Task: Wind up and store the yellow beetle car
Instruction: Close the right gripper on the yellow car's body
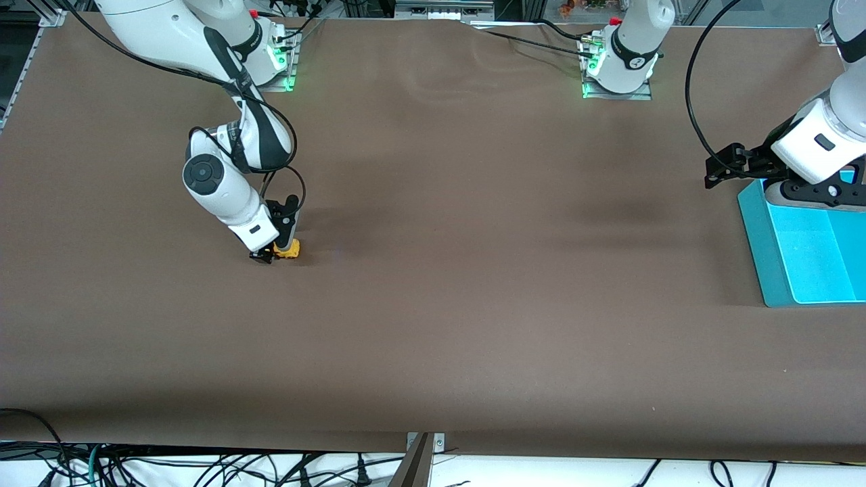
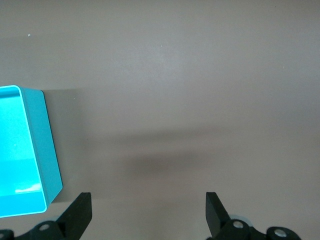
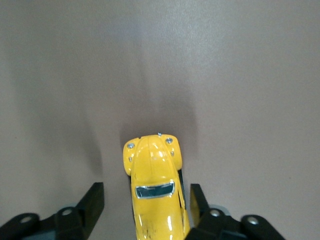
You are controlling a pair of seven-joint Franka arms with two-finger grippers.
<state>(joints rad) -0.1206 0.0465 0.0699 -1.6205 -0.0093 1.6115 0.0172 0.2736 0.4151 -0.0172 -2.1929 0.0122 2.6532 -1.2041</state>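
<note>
Brown cloth covers the worktop (image 1: pixel 433 325) from end to end. Toward the right arm's end of it, the right gripper (image 1: pixel 274 256) is down at the surface with the yellow beetle car (image 1: pixel 289 251) between its fingers. In the right wrist view the car (image 3: pixel 154 192) sits on the cloth with its rounded nose pointing away from the gripper (image 3: pixel 145 207). One finger (image 3: pixel 196 202) lies right against the car's side, while the other finger (image 3: pixel 91 205) stands clear of it with bare cloth showing between. The jaws are therefore apart, straddling the car and not clamped on it.

At the left arm's end of the worktop stands a turquoise bin (image 1: pixel 798 260). The left gripper (image 1: pixel 722 168) hangs in the air just beside the bin's rim, over bare cloth. In the left wrist view its fingers (image 2: pixel 80 215) are spread wide with nothing between them, and a corner of the bin (image 2: pixel 42 150) shows to one side.
</note>
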